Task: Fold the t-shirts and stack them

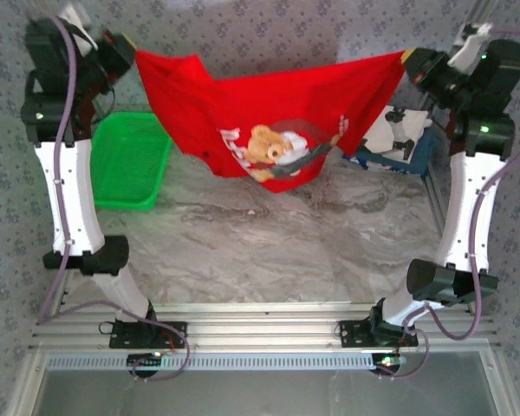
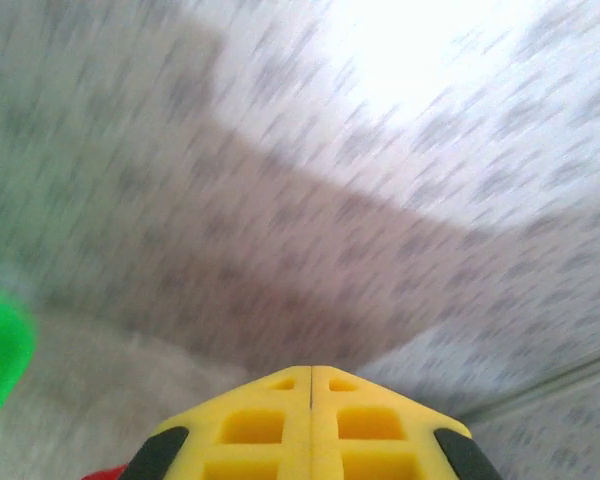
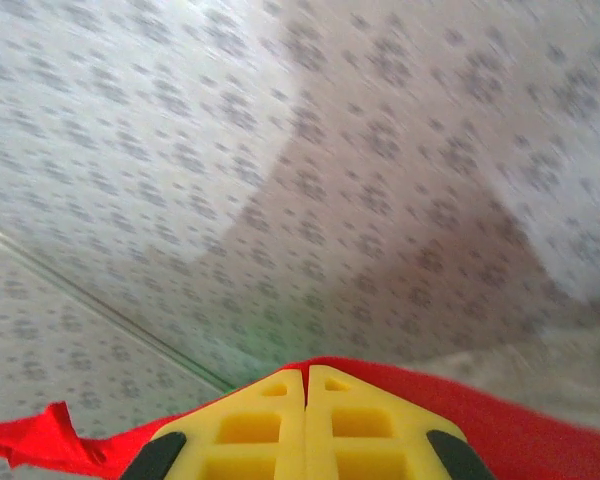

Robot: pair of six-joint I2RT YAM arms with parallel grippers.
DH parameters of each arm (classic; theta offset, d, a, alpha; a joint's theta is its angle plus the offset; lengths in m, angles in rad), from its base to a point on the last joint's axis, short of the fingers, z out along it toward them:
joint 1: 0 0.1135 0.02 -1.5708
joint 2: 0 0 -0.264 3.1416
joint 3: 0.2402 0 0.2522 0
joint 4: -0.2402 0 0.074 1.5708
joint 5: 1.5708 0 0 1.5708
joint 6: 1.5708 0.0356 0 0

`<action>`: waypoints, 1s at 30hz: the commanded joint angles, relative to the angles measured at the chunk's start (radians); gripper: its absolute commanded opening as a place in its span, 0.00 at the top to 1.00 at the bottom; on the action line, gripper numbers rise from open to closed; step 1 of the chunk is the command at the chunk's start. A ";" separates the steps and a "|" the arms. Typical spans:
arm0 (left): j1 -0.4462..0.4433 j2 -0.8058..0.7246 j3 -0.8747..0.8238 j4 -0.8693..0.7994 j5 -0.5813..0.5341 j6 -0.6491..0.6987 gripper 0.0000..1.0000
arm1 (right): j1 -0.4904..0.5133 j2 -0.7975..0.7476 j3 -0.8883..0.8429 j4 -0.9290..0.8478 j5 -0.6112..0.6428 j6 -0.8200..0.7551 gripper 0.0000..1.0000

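Note:
A bright red t-shirt (image 1: 269,108) with a brown teddy-bear print hangs spread in the air over the far part of the table, stretched between both arms. My left gripper (image 1: 132,50) is shut on its upper left corner. My right gripper (image 1: 409,61) is shut on its upper right corner. In the left wrist view the yellow fingers (image 2: 311,368) are pressed together, with a sliver of red cloth (image 2: 102,474) below them. In the right wrist view the red t-shirt (image 3: 525,425) spreads under the shut gripper (image 3: 306,370). A white t-shirt (image 1: 388,134) lies on a navy one (image 1: 419,158) at the far right.
A green mesh basket (image 1: 130,165) stands at the left of the marbled table (image 1: 269,251), beside the left arm. Patterned wallpaper surrounds the table. A metal frame edge (image 1: 433,195) runs along the table's right side.

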 commanded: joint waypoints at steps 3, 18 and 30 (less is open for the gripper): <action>0.074 0.003 0.166 0.071 0.063 -0.044 0.97 | -0.030 -0.064 0.108 0.063 -0.071 0.118 1.00; 0.148 0.011 0.083 0.290 0.166 -0.107 0.96 | -0.091 -0.085 0.114 0.052 -0.158 0.177 1.00; 0.072 0.236 0.138 0.365 0.246 -0.207 0.96 | 0.003 0.244 0.236 0.050 -0.158 0.084 1.00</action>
